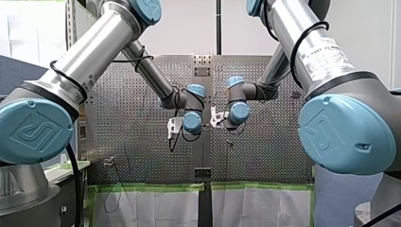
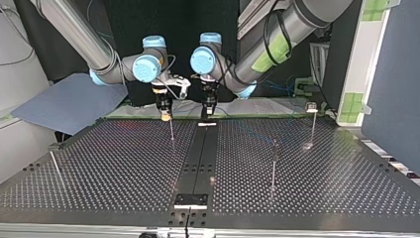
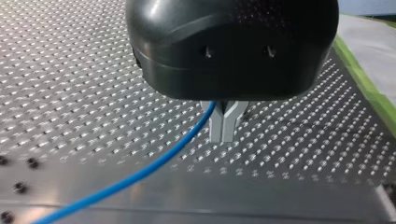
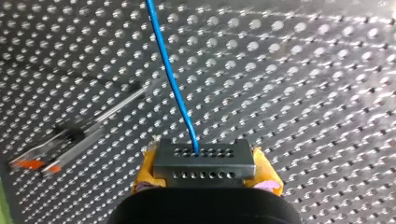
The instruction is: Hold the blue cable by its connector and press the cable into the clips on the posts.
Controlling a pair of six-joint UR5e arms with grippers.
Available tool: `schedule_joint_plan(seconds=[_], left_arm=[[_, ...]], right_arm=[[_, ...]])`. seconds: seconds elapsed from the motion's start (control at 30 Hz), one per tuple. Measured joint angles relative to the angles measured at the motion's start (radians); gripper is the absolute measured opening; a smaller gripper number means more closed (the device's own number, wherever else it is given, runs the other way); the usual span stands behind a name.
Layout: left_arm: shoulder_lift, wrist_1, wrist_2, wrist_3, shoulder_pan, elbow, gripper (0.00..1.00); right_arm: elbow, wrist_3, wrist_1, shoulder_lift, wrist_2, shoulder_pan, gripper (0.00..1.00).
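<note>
Two grippers hung low over the perforated metal table (image 2: 124, 163). At the top view's left, my right gripper (image 4: 204, 171) had its yellow pads (image 4: 145, 173) clamped on the dark grey, hole-studded rectangular connector (image 4: 204, 161), which looked rigid and light, the proper place to hold. From it the thin blue cable (image 4: 170, 79) ran straight ahead, its long axis towards my left gripper (image 3: 223, 127). There the metal fingers were pressed together, with the cable emerging at their roots. It looked limp and slippery, likely to sag unless kept taut. Further right stood slim metal posts (image 2: 274, 161), and none seemed to carry the cable.
</note>
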State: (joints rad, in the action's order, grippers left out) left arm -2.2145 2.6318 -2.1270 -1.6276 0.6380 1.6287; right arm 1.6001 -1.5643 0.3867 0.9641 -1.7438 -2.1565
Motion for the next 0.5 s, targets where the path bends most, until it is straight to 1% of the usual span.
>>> schedule_joint_plan(seconds=[0.07,0.27,0.5], left_arm=[[-0.013,-0.012,-0.002,-0.002,0.01,0.0,0.01],[-0.052,-0.051,-0.003,-0.007,0.042,0.0,0.01],[-0.068,-0.082,-0.011,-0.031,0.066,0.0,0.01]], right_arm=[[0.015,0.0,0.01,0.001,-0.004,0.002,0.0],[0.073,-0.002,0.061,0.003,-0.017,0.011,0.0],[0.141,0.001,0.13,0.002,-0.019,0.034,0.0]])
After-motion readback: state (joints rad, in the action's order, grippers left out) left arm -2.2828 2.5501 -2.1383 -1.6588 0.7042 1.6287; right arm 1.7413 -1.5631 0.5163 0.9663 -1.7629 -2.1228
